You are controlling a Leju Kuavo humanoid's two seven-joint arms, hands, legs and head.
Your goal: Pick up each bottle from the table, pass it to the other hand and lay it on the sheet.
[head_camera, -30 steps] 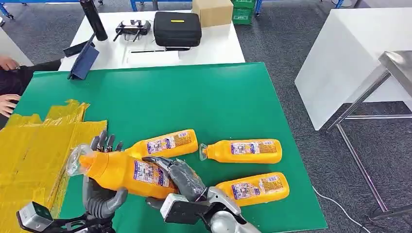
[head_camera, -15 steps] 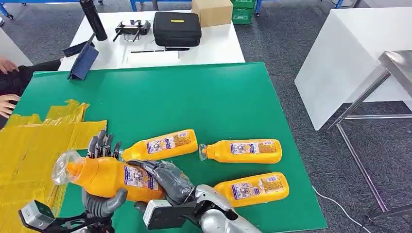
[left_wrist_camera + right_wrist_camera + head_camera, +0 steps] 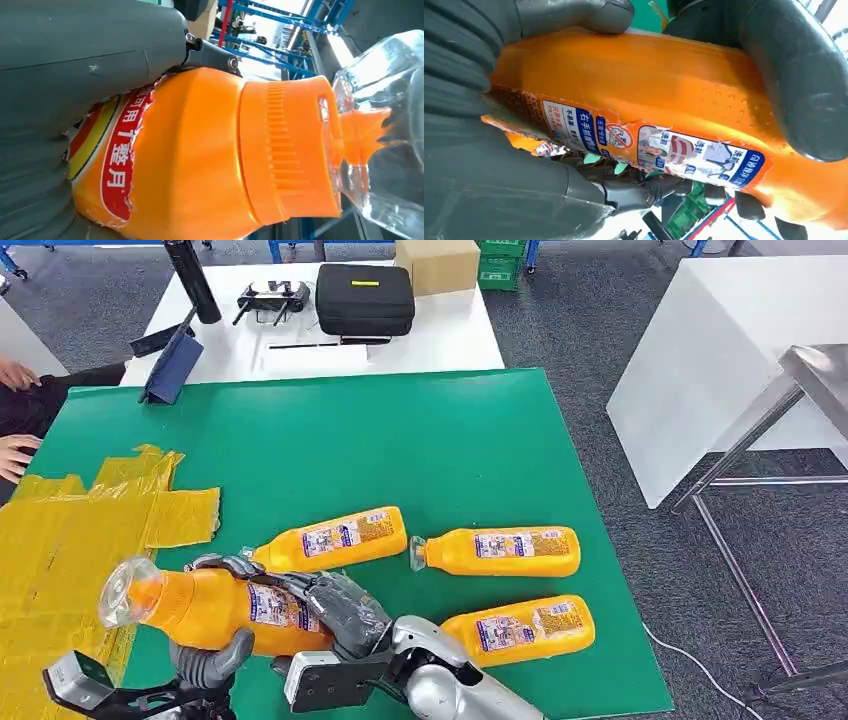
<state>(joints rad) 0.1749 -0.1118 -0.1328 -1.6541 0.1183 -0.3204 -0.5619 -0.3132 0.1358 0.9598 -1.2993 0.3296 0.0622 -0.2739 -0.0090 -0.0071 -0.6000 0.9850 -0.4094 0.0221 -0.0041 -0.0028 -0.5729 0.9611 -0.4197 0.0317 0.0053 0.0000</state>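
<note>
An orange bottle [image 3: 215, 608] with a clear cap [image 3: 128, 590] hangs above the green table's [image 3: 420, 450] near left part, cap toward the yellow sheet [image 3: 70, 540]. My right hand [image 3: 335, 608] grips its base end. My left hand [image 3: 212, 652] cups it from below, fingers [image 3: 215, 563] curled over its top. Up close, the bottle [image 3: 200, 150] lies against my left hand [image 3: 75, 75]. In the right wrist view, the bottle [image 3: 664, 100] sits in my right hand [image 3: 474, 150], the left thumb [image 3: 804, 85] wrapped over it. Three more orange bottles [image 3: 335, 537] [image 3: 500, 551] [image 3: 520, 627] lie on the table.
Behind the green table a white table carries a black case [image 3: 365, 298], a cardboard box [image 3: 437, 262], a controller [image 3: 272, 298], a black cylinder [image 3: 192, 280] and a blue stand [image 3: 172, 365]. A person's hands [image 3: 15, 455] rest at the left edge. White and metal tables [image 3: 720, 350] stand right.
The held bottle has moved left toward the sheet. My left hand's fingers, upright and spread before, have curled over the bottle.
</note>
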